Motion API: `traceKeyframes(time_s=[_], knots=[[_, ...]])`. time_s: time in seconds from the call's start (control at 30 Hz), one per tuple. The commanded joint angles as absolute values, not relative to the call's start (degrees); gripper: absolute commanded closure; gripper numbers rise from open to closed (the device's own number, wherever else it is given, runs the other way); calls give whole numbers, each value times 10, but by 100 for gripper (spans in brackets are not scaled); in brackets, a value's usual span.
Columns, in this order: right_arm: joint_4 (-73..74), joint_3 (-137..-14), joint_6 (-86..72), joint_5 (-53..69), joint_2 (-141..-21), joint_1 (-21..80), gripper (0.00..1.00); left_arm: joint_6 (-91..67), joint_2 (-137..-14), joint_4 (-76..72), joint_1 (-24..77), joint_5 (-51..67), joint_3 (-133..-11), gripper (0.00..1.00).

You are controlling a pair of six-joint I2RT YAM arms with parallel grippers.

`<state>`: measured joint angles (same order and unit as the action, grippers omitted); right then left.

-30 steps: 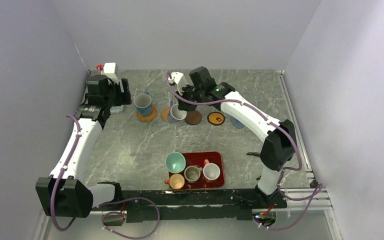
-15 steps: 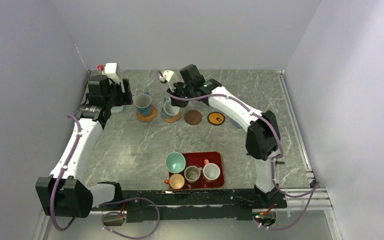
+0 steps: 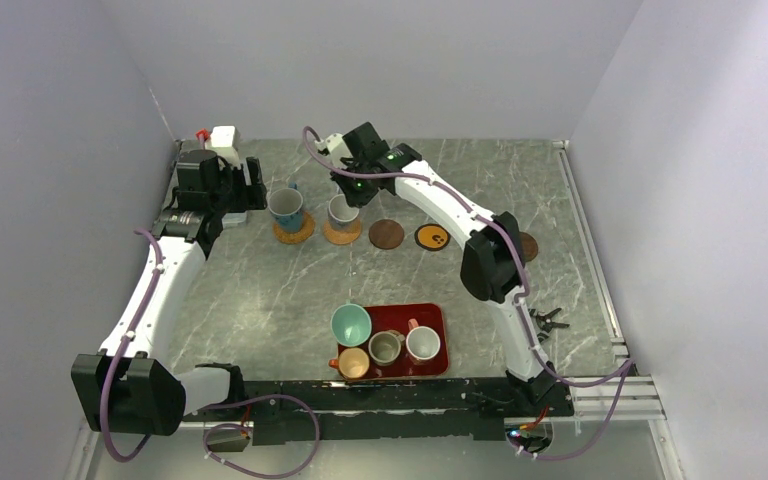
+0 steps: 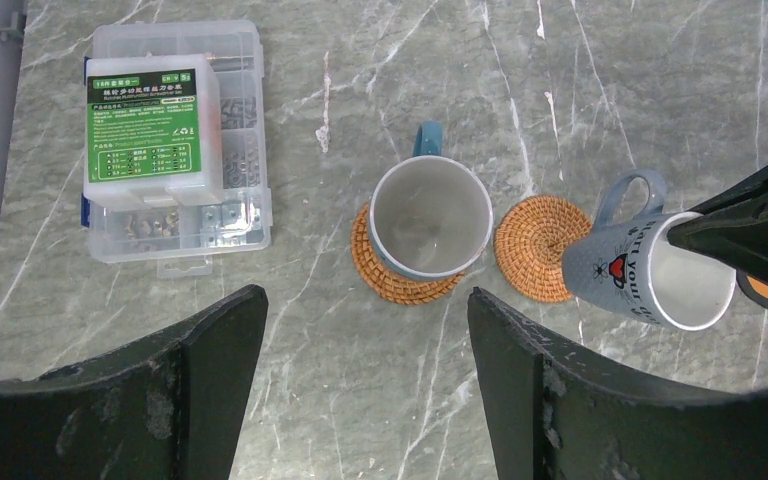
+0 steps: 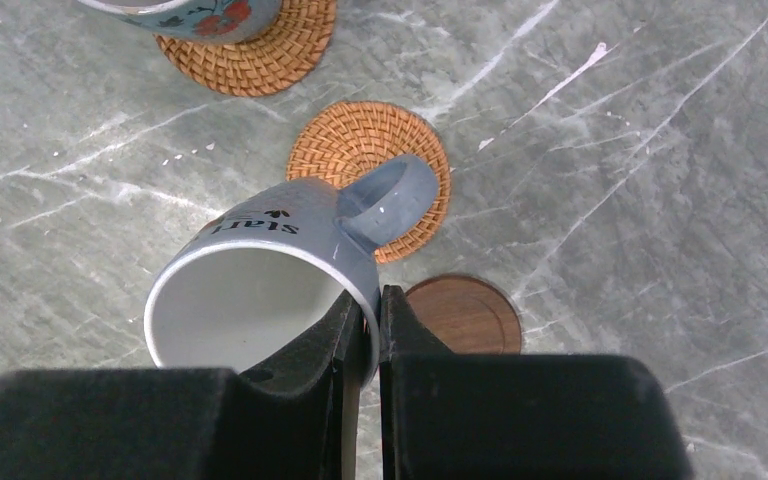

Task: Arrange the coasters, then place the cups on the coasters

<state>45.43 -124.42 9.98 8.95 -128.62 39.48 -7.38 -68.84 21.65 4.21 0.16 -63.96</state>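
The grey-blue mug [image 3: 341,212] [image 4: 650,270] [image 5: 270,290] hung tilted in the upper middle of the top view, its handle pointing away from its open mouth. It was over the back part of a woven coaster [image 3: 342,236] [image 4: 538,248] [image 5: 360,140]. Whether its base touched that coaster could not be told. The right end effector [image 3: 352,190] [image 5: 370,300] had its two fingers pinched nearly together on the mug's rim, one inside the wall and one outside.

Just left of it stood the white cup with the blue handle [image 3: 286,208] [image 4: 430,217], upright on the other woven coaster [image 3: 294,234] [image 4: 410,292] [image 5: 260,55]. To the right of the held mug a dark brown coaster [image 3: 386,234] [image 5: 465,315] lay bare, and beyond it the orange coaster with the black rim [image 3: 432,237]. A second brown coaster [image 3: 528,245] showed farther right, partly behind the right arm.

The left end effector [image 3: 250,190] [image 4: 365,300] hovered left of the blue-handled cup with its fingers spread wide and nothing between them. In the left wrist view a clear plastic parts box [image 4: 170,140] sat at the upper left on the marbled surface [image 3: 260,290].

Near the bottom centre of the top view, the red tray [image 3: 440,340] held four cups. These were the teal cup [image 3: 351,324], the grey-olive cup [image 3: 386,347], a white cup [image 3: 422,343] and the orange cup [image 3: 352,362].
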Motion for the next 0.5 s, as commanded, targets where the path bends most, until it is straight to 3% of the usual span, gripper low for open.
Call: traceKeyframes(time_s=[0.0,0.47], knots=[[446,-1286,96,75,-1286,395,100,-83,-687,193,45,12,-642,21],[458,-1339,168,93,-1341,395,100,-83,-690,192,45,15,-642,21]])
